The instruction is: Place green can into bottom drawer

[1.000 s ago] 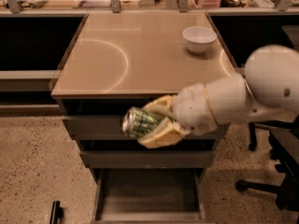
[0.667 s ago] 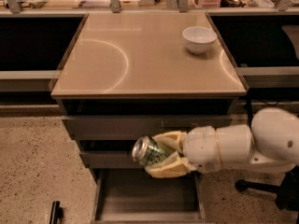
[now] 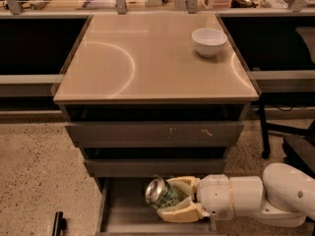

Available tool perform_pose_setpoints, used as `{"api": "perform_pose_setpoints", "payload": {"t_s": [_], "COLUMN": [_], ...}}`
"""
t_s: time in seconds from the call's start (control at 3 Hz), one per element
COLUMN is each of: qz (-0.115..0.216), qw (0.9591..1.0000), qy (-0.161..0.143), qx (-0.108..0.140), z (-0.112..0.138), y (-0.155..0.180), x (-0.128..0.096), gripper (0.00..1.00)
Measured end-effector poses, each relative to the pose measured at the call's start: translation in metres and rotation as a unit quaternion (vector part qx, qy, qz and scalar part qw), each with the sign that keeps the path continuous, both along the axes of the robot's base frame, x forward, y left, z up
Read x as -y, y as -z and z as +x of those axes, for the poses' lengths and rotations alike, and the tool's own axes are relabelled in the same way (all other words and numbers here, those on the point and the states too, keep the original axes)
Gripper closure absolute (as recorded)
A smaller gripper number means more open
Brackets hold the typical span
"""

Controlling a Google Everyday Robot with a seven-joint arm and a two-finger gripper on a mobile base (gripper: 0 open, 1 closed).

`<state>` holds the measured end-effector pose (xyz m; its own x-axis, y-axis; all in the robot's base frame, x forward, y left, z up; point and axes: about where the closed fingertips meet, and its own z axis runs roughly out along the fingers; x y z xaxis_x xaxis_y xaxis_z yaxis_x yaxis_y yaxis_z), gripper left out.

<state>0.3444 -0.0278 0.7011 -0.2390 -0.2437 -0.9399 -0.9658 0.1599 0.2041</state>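
The green can (image 3: pixel 160 193) has a green and white label and a shiny silver end facing the camera. It lies sideways between the cream fingers (image 3: pixel 183 211) of my gripper (image 3: pixel 170 198), which is shut on it. The white arm comes in from the lower right. The can hangs just above the open bottom drawer (image 3: pixel 125 216), the lowest grey-brown tray of the cabinet, pulled out toward the camera. The can's right part is hidden by the fingers.
A white bowl (image 3: pixel 209 41) stands on the tan cabinet top (image 3: pixel 123 63) at the back right. The scratched upper drawer (image 3: pixel 155 133) and the middle drawer (image 3: pixel 152 167) are closed. A black chair base (image 3: pixel 283 132) stands to the right. The floor is speckled.
My gripper has moved down with the can, from level with the upper drawers to just above the open bottom drawer. The arm now reaches in lower.
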Motion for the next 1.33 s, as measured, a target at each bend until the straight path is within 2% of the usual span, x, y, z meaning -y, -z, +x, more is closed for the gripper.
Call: {"api": "perform_pose_setpoints", "payload": {"t_s": [0.33, 0.67, 1.0, 1.33], "qz": [0.005, 0.014, 0.038, 0.038], "qw": [0.9992, 0.9961, 0.9910, 0.9910], "qy": [0.031, 0.072, 0.105, 0.105], "qx": [-0.024, -0.049, -0.074, -0.074], "z": [0.009, 0.025, 0.043, 0.043], "y": [0.034, 0.084, 0.135, 0.135], "x": [0.016, 0.043, 0.068, 0.068], "gripper": [1.00, 1.00, 1.00, 1.00]}}
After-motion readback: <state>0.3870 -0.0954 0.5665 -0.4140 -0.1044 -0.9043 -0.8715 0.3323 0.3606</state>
